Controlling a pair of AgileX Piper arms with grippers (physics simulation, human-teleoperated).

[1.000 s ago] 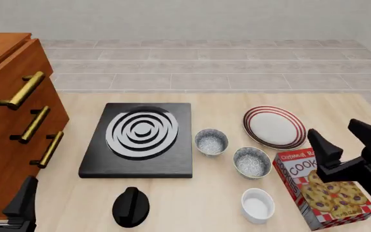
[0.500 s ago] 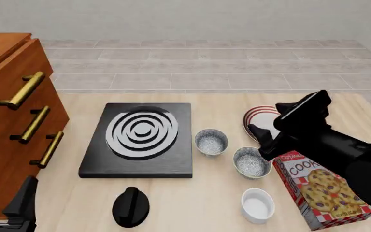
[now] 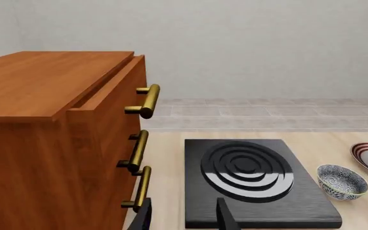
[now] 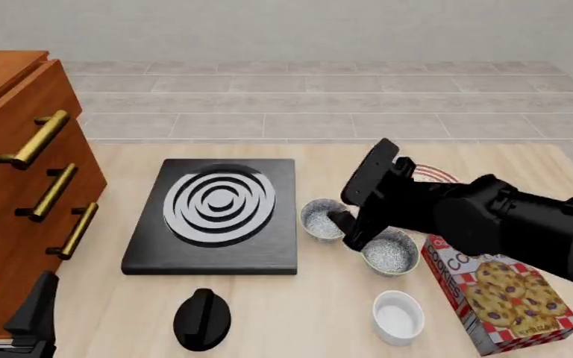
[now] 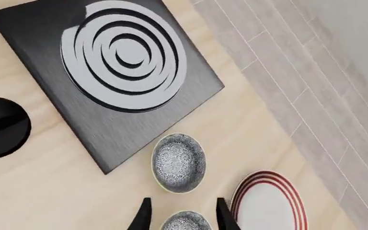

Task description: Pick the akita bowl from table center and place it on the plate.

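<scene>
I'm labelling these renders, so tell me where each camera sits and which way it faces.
Front view: fixed above the arms' side, looking forward and down the table; right arm over the bowls, left gripper low.
Left wrist view: behind the left gripper, facing cabinet and stove; fingertips show.
Right wrist view: looking down on the akita bowl and plate; right gripper tips show.
Shared: stove, bowl, plate.

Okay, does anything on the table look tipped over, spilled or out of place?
Only the cookie box lies flat, at an angle. Both speckled bowls, white cup and striped plate sit upright, unspilled.
</scene>
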